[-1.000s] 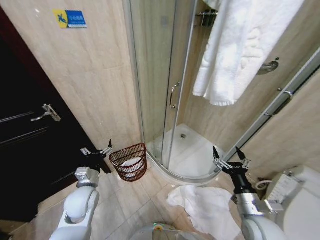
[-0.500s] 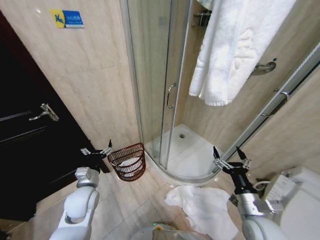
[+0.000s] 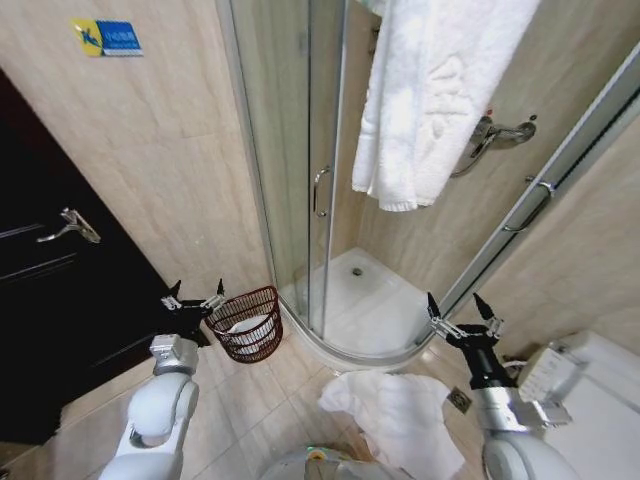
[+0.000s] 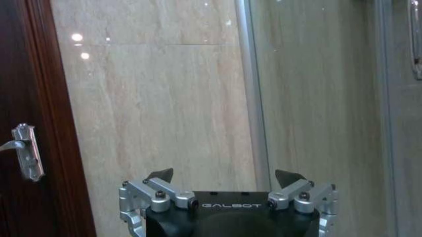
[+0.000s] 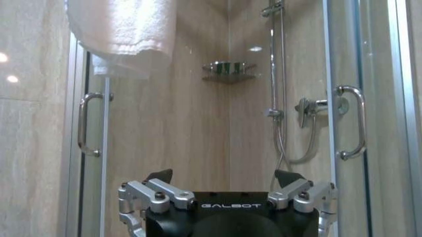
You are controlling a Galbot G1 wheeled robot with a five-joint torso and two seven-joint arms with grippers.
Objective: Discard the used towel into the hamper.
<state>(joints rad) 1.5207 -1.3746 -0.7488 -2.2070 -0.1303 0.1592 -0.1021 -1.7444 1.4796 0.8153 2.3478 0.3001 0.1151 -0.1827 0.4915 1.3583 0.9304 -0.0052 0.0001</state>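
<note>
Red-brown barred hamper [image 3: 245, 322], white towel [image 3: 395, 415], beige veined tiles [image 3: 170, 160].

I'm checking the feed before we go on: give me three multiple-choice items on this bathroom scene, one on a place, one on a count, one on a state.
1. Where is the hamper?
A. inside the shower
B. on the floor by the left gripper
C. on the toilet

2. How many towels show?
A. one
B. two
C. four

3. How is the right gripper?
A. open and empty
B. shut on a towel
C. shut on the hamper

Key:
1 B: the hamper stands on the tiles between the dark door and the shower.
2 B: one hanging towel, one floor towel.
3 A: its fingers are spread with nothing between them.
</note>
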